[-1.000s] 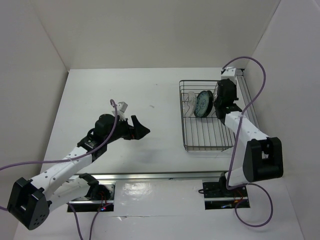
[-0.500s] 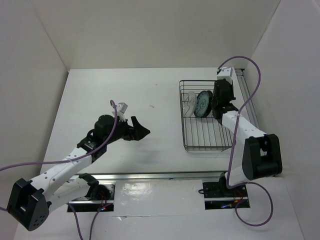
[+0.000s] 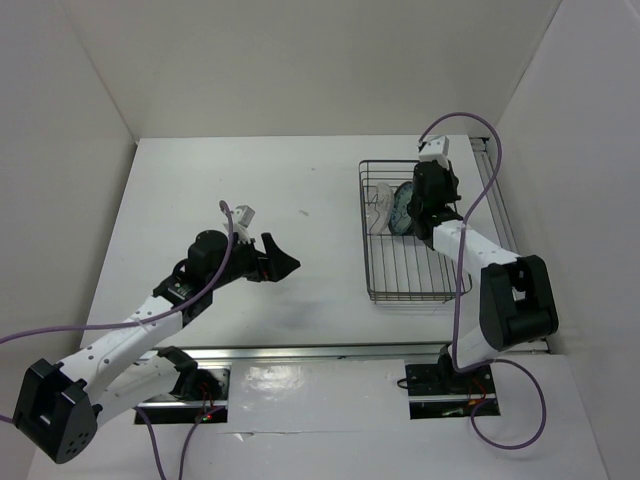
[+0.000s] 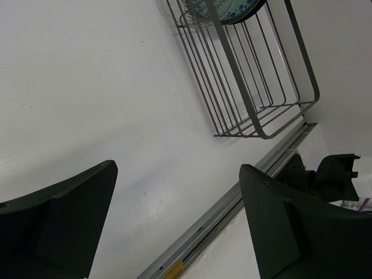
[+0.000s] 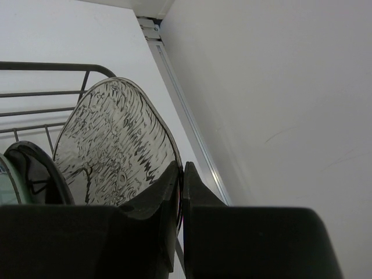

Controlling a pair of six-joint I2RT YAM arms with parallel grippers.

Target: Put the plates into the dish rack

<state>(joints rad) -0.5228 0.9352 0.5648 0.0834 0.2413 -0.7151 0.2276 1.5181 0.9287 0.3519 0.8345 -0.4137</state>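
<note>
Above rack (image 3: 415,297), right jaws farther left, tight on glass plate (image 5: 116,145); left jaws apart.

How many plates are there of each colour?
clear plate: 1
black plate: 1
blue-patterned plate: 1
pale plate: 1
Total: 4
</note>
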